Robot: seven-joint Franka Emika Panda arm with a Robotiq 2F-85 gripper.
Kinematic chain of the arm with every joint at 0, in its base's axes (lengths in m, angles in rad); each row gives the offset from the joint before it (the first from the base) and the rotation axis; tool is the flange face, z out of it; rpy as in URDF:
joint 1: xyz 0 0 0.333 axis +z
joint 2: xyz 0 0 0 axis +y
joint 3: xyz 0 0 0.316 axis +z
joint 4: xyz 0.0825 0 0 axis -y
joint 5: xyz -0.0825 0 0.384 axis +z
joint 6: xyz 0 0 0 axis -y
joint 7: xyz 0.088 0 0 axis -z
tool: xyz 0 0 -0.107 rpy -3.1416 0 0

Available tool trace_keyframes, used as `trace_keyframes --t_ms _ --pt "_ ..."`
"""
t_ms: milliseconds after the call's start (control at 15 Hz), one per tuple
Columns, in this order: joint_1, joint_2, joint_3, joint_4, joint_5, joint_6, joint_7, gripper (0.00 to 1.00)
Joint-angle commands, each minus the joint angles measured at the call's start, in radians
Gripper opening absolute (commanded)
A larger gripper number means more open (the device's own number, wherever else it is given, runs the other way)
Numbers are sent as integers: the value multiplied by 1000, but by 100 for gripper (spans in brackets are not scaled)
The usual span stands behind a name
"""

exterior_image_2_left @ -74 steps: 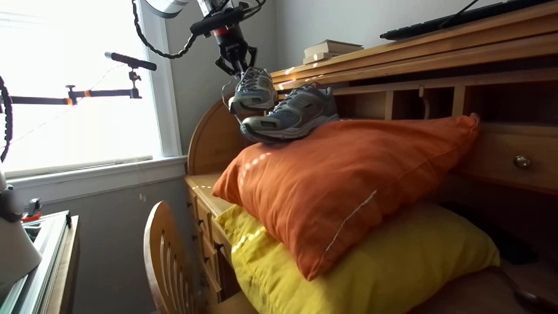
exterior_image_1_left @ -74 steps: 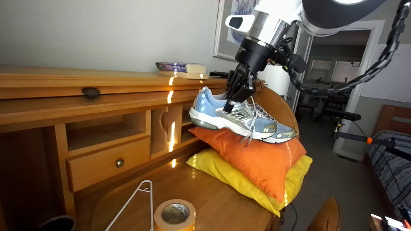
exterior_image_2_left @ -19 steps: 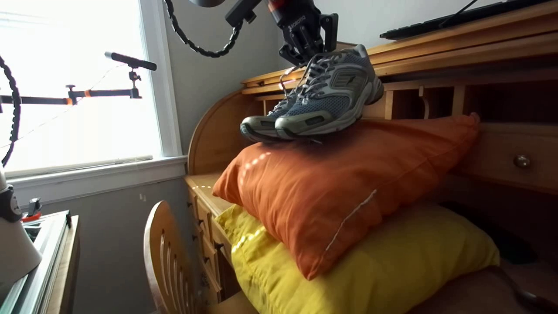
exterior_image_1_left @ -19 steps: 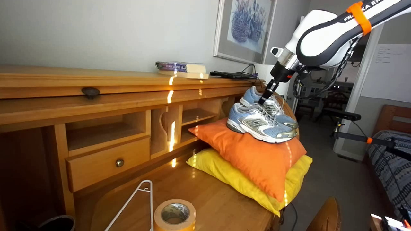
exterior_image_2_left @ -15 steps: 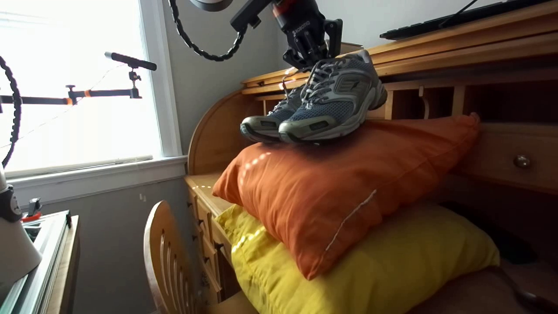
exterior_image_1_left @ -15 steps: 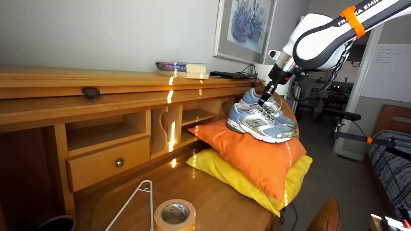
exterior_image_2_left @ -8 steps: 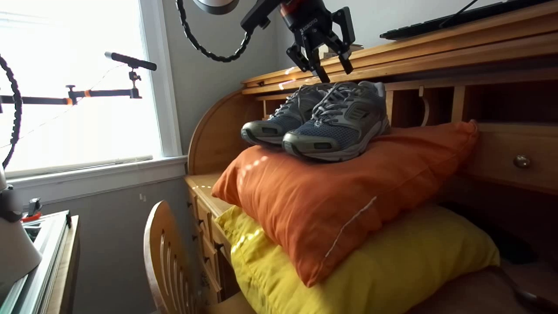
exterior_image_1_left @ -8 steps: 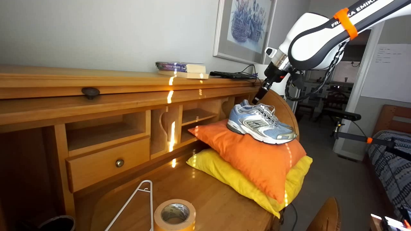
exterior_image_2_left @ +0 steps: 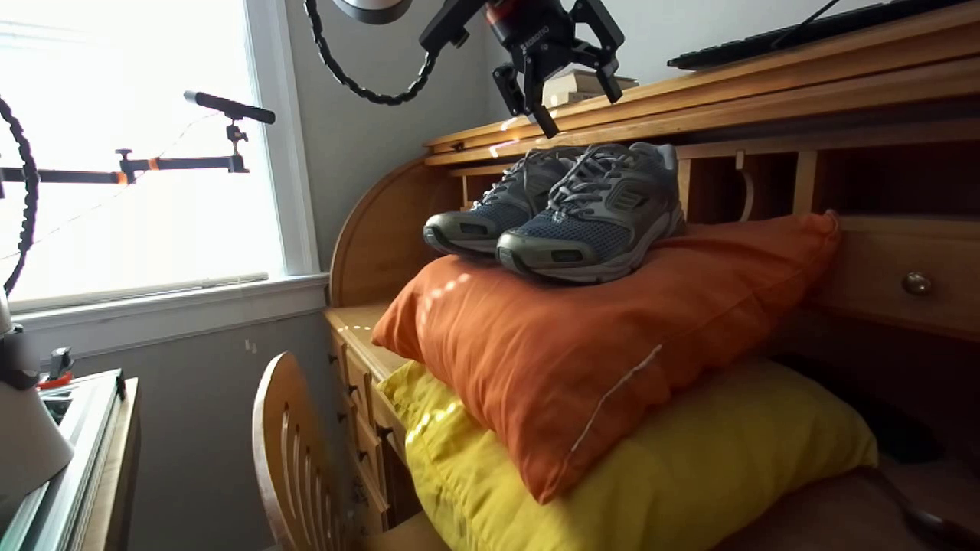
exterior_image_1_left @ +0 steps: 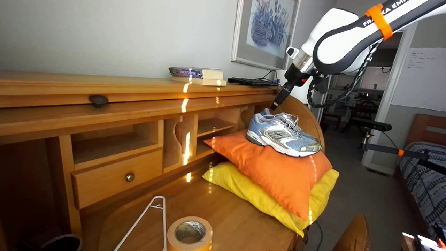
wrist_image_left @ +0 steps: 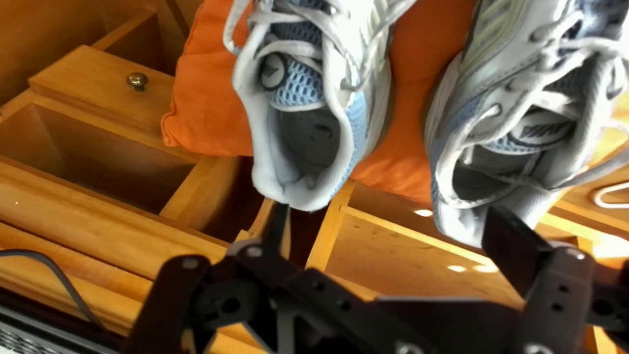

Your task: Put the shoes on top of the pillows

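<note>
- The shoes [exterior_image_2_left: 593,218] are sitting upright, side by side, on top of the orange pillow [exterior_image_2_left: 582,352], their laces hanging loose.
- The orange pillow is lying on the yellow pillow [exterior_image_2_left: 689,459], which is resting on the worktop [exterior_image_1_left: 223,216].
- In the wrist view, a round label [wrist_image_left: 543,130] on one shoe's tongue is probably reading AVIA, though the print is looking soft there; a matching label [wrist_image_left: 272,71] on the other tongue is facing sideways.
- The hand [exterior_image_2_left: 582,116] is hovering just above the shoes, near their heels, its two fingers [exterior_image_2_left: 545,121] standing wide apart.
- On the hand's black body, ROBOTIQ is showing in pale capitals.
- In an exterior view, the arm [exterior_image_1_left: 338,43] is slanting in from the upper right; an orange strap [exterior_image_1_left: 379,22] is interrupting its lettering, and FR and KA EM are showing on either side of it.
- Two books [exterior_image_1_left: 197,76] are lying stacked on the top shelf [exterior_image_1_left: 122,79], the upper one's purple spine bearing lettering too small for reading.
- A roll of tape [exterior_image_1_left: 191,228] is sitting just beside a white hanger [exterior_image_1_left: 164,223] on the worktop, fine print running round the inside of the roll.
- On the far wall [exterior_image_1_left: 430,36], a sheet of paper [exterior_image_1_left: 418,73] is carrying lines of writing, also too small for reading.
</note>
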Motion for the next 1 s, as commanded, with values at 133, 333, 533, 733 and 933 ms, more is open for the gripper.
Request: trace_keyframes --t_ms 133,333,533,733,933 --pt "-49 -111 64 -88 -124 3 236 100" --pt "-85 -161 114 -119 -201 -24 391 100" --pt "-97 -204 147 -152 -201 -74 478 100" --pt "-64 -254 136 -183 -132 -138 457 100" --pt "-17 -321 107 -204 -36 -234 383 100"
